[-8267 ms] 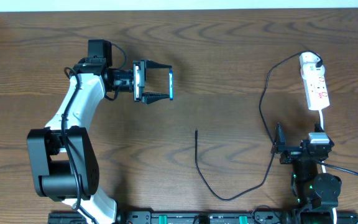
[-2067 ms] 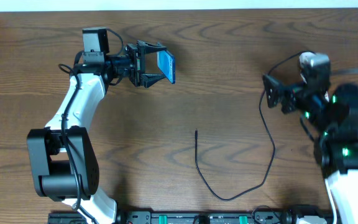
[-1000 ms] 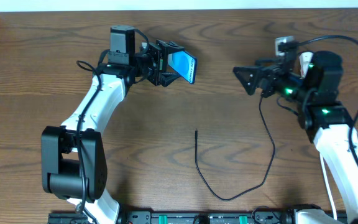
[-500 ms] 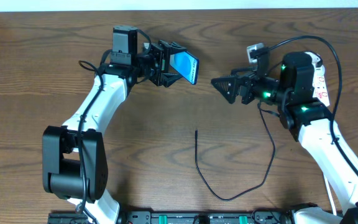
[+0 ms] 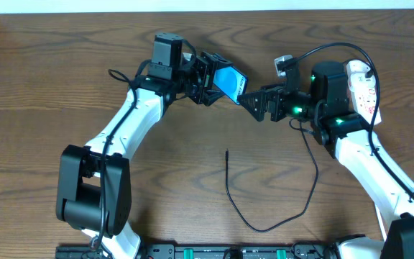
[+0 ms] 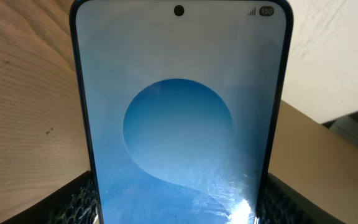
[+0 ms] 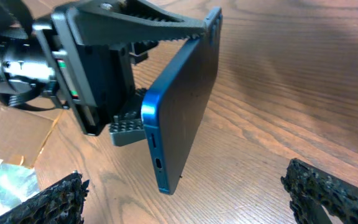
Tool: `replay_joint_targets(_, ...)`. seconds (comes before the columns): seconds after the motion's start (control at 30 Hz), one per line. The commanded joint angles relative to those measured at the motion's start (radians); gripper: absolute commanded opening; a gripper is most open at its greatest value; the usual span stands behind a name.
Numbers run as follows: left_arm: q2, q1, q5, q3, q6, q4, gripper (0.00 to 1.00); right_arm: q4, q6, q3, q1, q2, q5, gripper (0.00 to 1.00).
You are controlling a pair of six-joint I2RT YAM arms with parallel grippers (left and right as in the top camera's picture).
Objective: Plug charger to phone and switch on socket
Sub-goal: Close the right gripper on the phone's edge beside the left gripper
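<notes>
Phone (image 5: 228,81) is off the desk (image 5: 49,108), clamped across its long edges by my left gripper (image 5: 216,78); it sits tilted, blue screen toward the left wrist camera, dark back toward the right wrist camera. My right gripper (image 5: 250,103) is spread wide and empty, just beside the phone's near corner; I cannot tell whether it touches.

Charger (image 5: 264,226) lies loose on the desk; its plug tip (image 5: 226,153) is well apart from both grippers, below the phone in the overhead view; the cable loops right and up behind my right arm toward the socket (image 5: 367,90), which is partly hidden; switch position unreadable.

Right wrist view shows two small dark marks on the phone's lit edge; I cannot tell whether they are the port or side buttons.

Judgement: step in hand is presenting the phone to the right side, for a hand-over or a re-grip.

To do it well:
- hold the left wrist steady, no twist; the phone is slick glass and metal.
- if the right gripper takes it, close squarely on two opposite edges, away from the corner; a shallow corner pinch could let it swing or drop.
- release the left grip only once the right one is firm.
- leave the port end clear of fingers.

Plug not yet picked up; socket untouched; most of the task remains.
</notes>
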State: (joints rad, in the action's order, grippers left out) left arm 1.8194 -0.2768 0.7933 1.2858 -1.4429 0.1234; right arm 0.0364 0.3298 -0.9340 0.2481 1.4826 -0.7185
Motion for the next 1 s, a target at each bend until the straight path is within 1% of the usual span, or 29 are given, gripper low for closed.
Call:
replay_joint_targets(0.0,-0.026,-0.017,-0.036,0.004,0.006,-0.009,0.07,0.002,-0.006,-0.021,0.008,0.01,0.037,0.99)
replay_joint_targets(0.27,-0.026,-0.076,-0.13,0.004,0.005,-0.006,0.07,0.009,-0.013,-0.021,0.008,0.01,0.074,0.99)
replay_joint_targets(0.43,-0.026,-0.1,-0.137,0.004,0.0,-0.006,0.07,0.016,-0.024,-0.021,0.009,0.01,0.097,0.99)
replay_joint_targets(0.77,-0.026,-0.122,-0.136,0.004,-0.132,-0.006,0.07,0.02,-0.024,-0.02,0.009,0.01,0.13,0.96)
replay_joint_targets(0.97,-0.026,-0.143,-0.136,0.004,-0.146,-0.021,0.07,0.027,-0.024,-0.019,0.021,0.01,0.164,0.95)
